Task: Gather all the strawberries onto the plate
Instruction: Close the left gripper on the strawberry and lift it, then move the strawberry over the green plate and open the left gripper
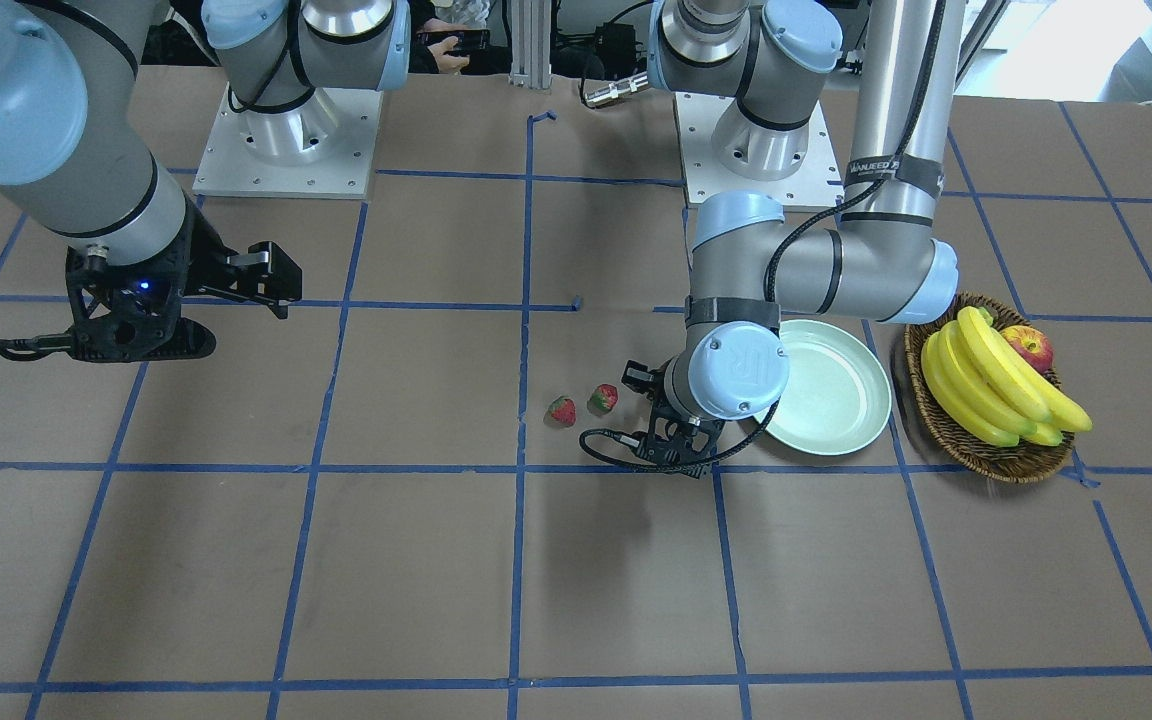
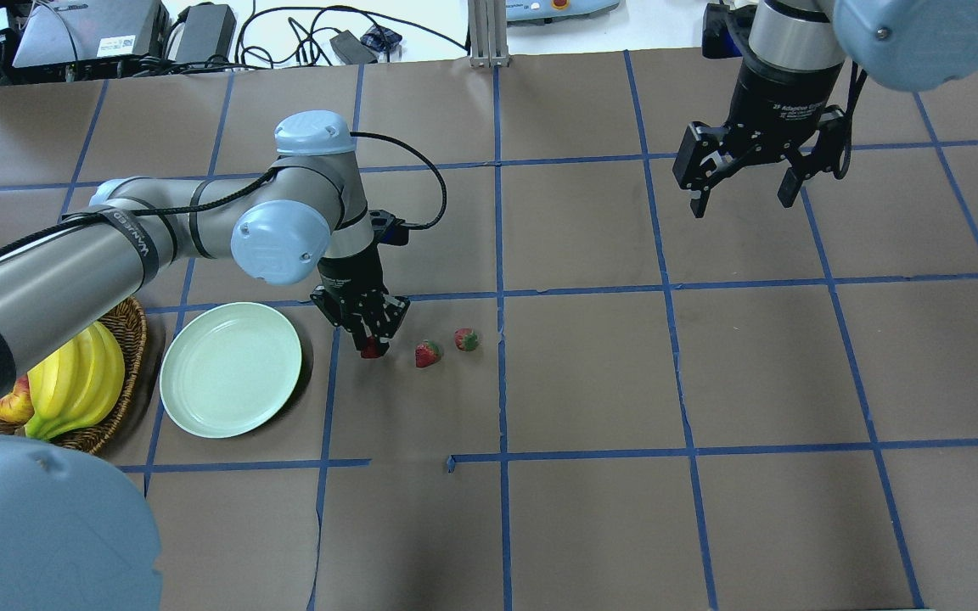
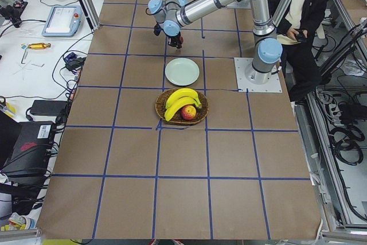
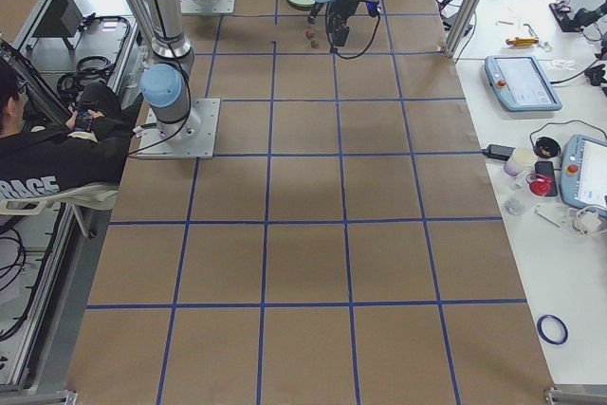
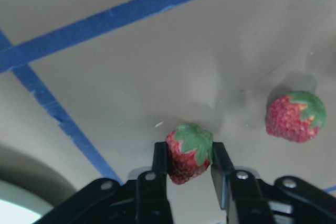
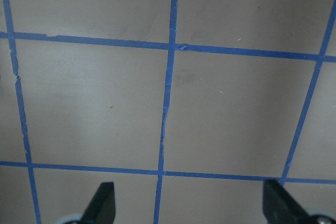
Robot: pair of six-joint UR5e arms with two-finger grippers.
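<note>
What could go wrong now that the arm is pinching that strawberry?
The left gripper has the pinched strawberry only at its tips, so it might slip during lifting. The nearest loose strawberry lies close and could get nudged. The plate is shallow; fruit dropped near its rim might roll off.

Bright even light, soft shadows on the table point(image 2: 591, 509), left wrist view blurred, others sharp.

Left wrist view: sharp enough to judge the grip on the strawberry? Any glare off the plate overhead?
Left wrist view: the gripped strawberry is fairly sharp between both fingers, the loose strawberry slightly soft; overhead exterior: the plate shows only mild sheen, no blown-out glare.
</note>
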